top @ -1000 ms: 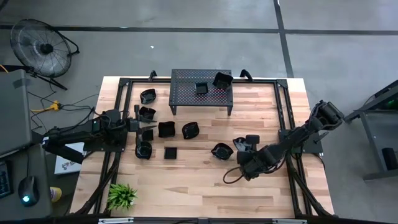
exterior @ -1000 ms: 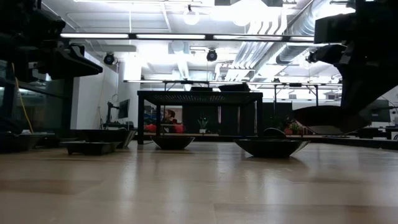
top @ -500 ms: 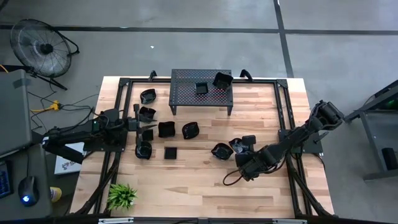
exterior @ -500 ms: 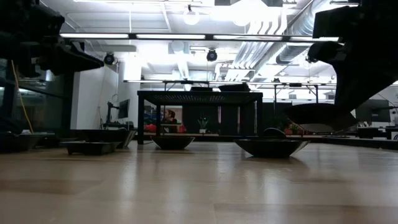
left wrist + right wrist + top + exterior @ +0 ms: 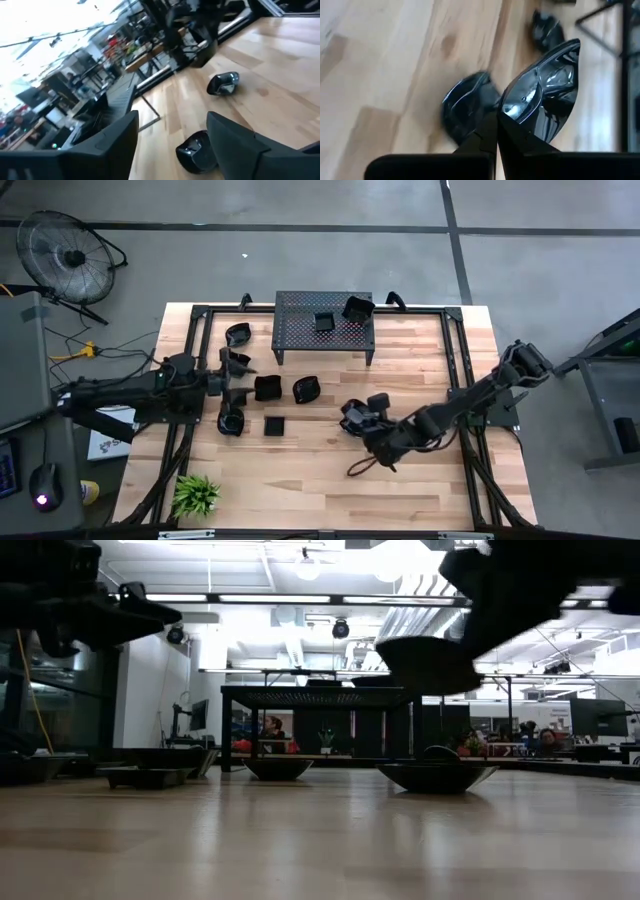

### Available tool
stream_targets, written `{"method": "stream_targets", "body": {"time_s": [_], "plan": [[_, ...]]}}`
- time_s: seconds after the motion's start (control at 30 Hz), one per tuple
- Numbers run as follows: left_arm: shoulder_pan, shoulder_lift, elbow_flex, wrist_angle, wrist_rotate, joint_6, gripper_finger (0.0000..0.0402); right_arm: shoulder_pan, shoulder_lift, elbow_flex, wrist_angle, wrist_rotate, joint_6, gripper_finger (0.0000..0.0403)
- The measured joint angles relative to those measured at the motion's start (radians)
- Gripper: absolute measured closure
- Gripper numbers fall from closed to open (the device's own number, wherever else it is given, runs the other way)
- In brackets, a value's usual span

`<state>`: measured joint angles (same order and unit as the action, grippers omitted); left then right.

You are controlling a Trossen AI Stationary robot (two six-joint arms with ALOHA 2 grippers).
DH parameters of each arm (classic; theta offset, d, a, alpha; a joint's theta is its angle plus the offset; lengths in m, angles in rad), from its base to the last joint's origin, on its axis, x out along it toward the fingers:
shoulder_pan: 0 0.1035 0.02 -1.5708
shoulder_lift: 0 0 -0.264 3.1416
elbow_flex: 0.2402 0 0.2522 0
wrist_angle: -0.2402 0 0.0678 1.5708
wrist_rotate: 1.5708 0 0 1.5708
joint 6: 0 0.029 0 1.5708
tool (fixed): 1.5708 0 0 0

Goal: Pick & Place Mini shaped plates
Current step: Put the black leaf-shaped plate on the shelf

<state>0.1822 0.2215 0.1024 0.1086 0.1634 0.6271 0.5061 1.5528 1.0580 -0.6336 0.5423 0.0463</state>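
Note:
Several mini shaped plates, small glossy black dishes, lie flat on the wooden table, among them a square one and a round one. Two more sit on the black perforated stand at the far edge. My right gripper is shut on a plate in the air above another plate that rests on the table. My left gripper hovers open at the left cluster, with a plate lying below the gap between its fingers. My right gripper pinches the plate's rim between its two fingers, at the edge nearest them. The fingers come from the table's right side, slanting down. The plate hangs clear of the table, its glossy inside showing in the right wrist view.
Dark frame rails run along the table's left and right sides. A small green plant stands at the near left corner. Bare wood lies along the near edge. People sit in the room beyond the table.
My right gripper has carried its plate up and toward the table's left, from low beside the resting plate to well above it. My left gripper has edged toward the table's right and its fingers have spread wider.

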Motion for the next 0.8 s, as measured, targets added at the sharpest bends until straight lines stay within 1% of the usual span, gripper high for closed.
{"method": "stream_targets", "body": {"time_s": [0.13,0.23,0.33,0.43,0.53,0.67,0.8], "plan": [[0.000,0.137,0.000,0.101,0.023,0.021,0.0170,-0.042,0.000,0.004,0.088,-0.037,-0.123,0.0403],[0.000,0.245,0.010,0.172,0.044,0.021,0.0170,-0.075,0.000,0.004,0.118,-0.058,-0.171,0.0403],[0.000,0.351,0.065,0.179,0.058,0.030,0.0170,-0.113,0.000,0.004,0.131,-0.090,-0.189,0.0403],[-0.001,0.455,0.145,0.171,0.058,0.076,0.0170,-0.149,0.000,0.005,0.135,-0.133,-0.187,0.0403],[-0.019,0.555,0.242,0.102,0.038,0.146,0.0170,-0.172,0.000,0.021,0.130,-0.156,-0.191,0.0403],[-0.064,0.684,0.377,-0.050,-0.050,0.254,0.0170,-0.180,0.000,0.073,0.126,-0.158,-0.258,0.0403],[-0.106,0.791,0.483,-0.106,-0.087,0.319,0.0170,-0.194,0.016,0.139,0.106,-0.158,-0.313,0.0403]]}}
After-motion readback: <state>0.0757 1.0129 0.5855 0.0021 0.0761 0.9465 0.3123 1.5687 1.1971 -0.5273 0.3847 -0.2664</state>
